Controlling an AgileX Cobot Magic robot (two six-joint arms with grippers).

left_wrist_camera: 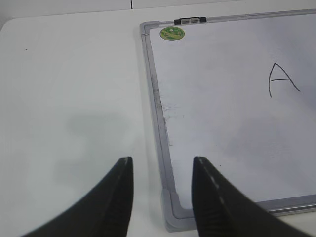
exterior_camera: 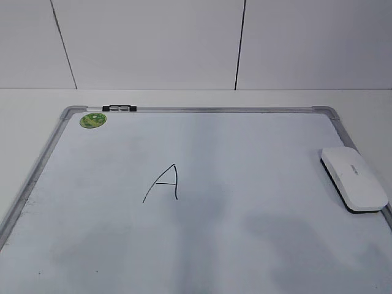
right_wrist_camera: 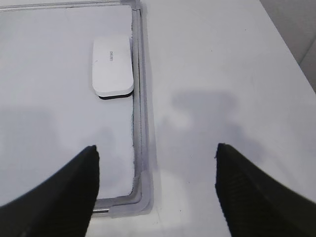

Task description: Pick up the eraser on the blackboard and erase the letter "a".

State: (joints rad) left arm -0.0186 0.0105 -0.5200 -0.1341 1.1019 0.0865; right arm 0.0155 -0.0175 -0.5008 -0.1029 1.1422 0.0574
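The eraser (exterior_camera: 354,179), a white oblong block with a black underside, lies on the whiteboard (exterior_camera: 245,153) at its right edge. It also shows in the right wrist view (right_wrist_camera: 113,65), ahead and left of my right gripper (right_wrist_camera: 156,148). That gripper is open and empty above the board's near right corner. My left gripper (left_wrist_camera: 162,160) is open and empty above the board's near left corner (left_wrist_camera: 173,217). No lowercase cursive "a" is in view. An angular capital "A" (exterior_camera: 164,182) in black marker sits on the board left of centre, also in the left wrist view (left_wrist_camera: 282,79). Neither gripper shows in the exterior view.
A round green sticker (exterior_camera: 93,120) and a small black-and-silver clip (exterior_camera: 119,108) sit at the board's far left corner. The board lies flat on a white table (left_wrist_camera: 74,98), which runs to a white panelled wall (exterior_camera: 153,43) behind.
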